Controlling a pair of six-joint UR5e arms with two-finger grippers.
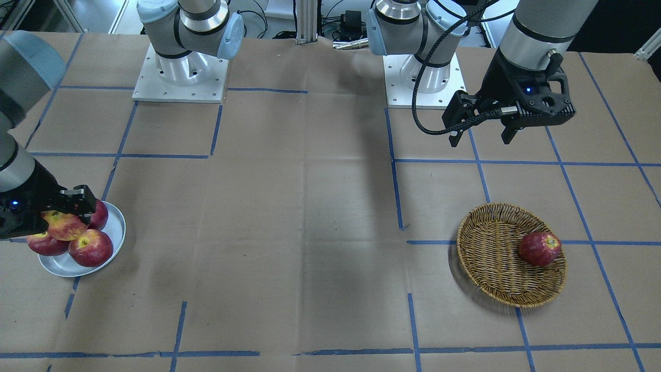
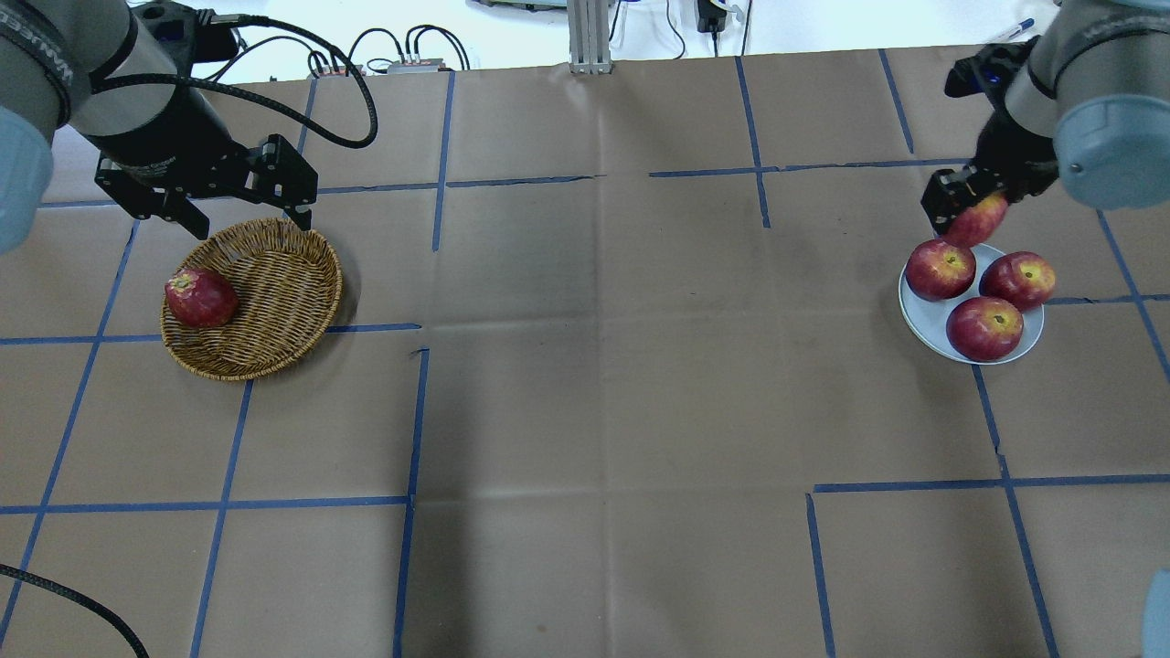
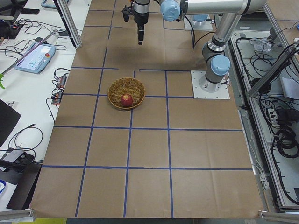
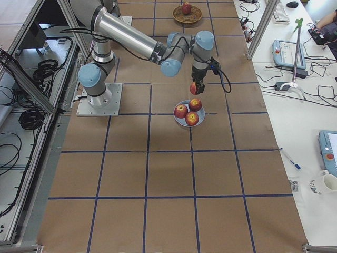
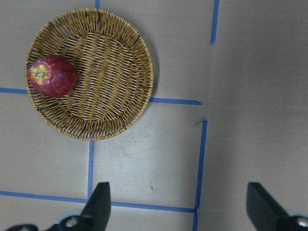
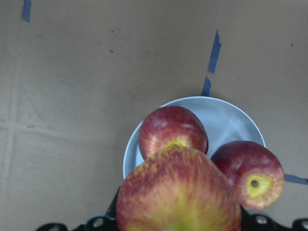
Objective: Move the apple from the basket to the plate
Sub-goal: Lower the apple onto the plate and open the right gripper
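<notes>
The pale apple (image 2: pixel 978 219), red streaked with yellow-orange, is held in my right gripper (image 2: pixel 971 212), which is shut on it. It hangs just above the far edge of the small grey-white plate (image 2: pixel 919 315). It fills the bottom of the right wrist view (image 6: pixel 178 192), with the plate (image 6: pixel 226 115) below it. The wicker basket (image 2: pixel 274 283) sits at the left. My left gripper (image 2: pixel 249 222) is open and empty, raised above the basket's far rim. The left wrist view shows the basket (image 5: pixel 106 82) from above.
Three dark red apples (image 2: pixel 984 327) lie on the plate and fill most of it. One dark red apple (image 2: pixel 200 297) lies at the basket's left side. Brown paper with blue tape lines covers the table.
</notes>
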